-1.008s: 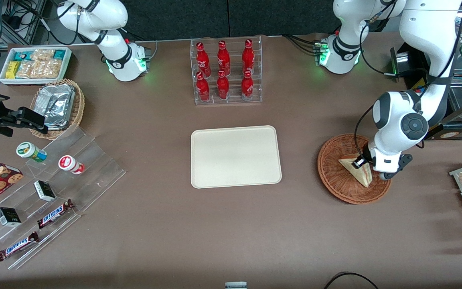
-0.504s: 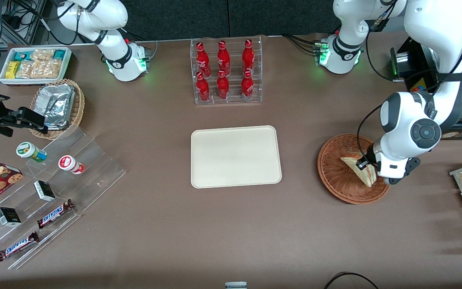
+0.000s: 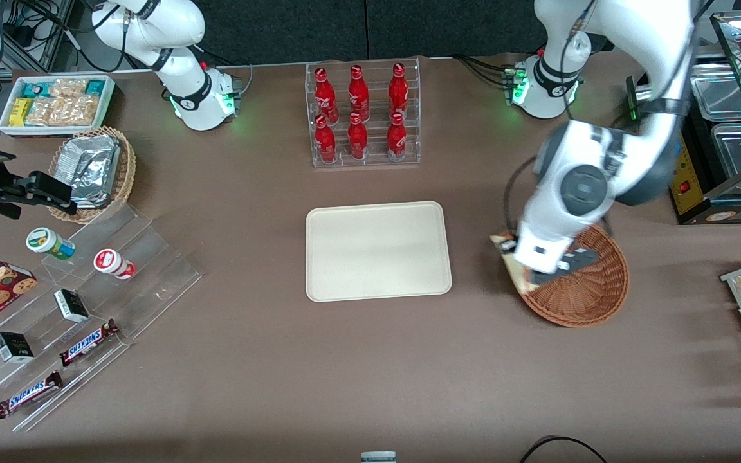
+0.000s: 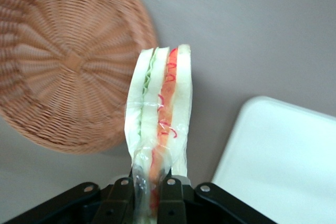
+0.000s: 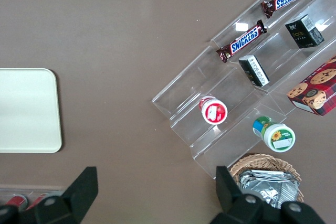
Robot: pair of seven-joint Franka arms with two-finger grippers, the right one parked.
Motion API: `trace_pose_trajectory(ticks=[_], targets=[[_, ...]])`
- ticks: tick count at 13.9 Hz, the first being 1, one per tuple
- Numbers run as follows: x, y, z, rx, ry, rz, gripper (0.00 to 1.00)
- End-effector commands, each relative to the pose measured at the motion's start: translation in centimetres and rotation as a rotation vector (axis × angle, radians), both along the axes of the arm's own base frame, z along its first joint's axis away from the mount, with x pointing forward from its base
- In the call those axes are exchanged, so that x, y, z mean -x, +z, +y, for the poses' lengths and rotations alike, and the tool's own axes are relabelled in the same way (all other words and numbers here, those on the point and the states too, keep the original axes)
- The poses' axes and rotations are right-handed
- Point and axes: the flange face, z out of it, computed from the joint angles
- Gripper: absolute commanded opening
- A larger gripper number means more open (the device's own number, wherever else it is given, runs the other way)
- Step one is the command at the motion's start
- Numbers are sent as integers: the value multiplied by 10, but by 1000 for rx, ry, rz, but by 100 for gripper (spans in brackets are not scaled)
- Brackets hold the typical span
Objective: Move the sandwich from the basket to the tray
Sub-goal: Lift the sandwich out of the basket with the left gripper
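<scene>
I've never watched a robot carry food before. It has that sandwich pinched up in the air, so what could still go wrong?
The gripper pinches the wrapped sandwich only at one narrow end, above the basket rim, so it might slip out or sag. It could then land on the table short of the tray, which lies toward the parked arm. The squeeze might also crush the soft bread.

Robot lab staged as a snack shop: brown bench carried a clear rack of red cola bottles, stepped acrylic display with Snickers bars, a bin of wrapped snacks, two bench-mounted arms.
</scene>
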Motion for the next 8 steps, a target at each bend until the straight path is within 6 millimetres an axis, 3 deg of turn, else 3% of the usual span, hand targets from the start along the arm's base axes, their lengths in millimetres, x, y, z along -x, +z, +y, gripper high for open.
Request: trace_pose_trajectory(ticks=[1, 3, 8], targets=[[9, -4, -52, 7, -71, 2, 0], [16, -13, -105, 12, -137, -2, 0], [34, -67, -181, -7, -254, 21, 0]])
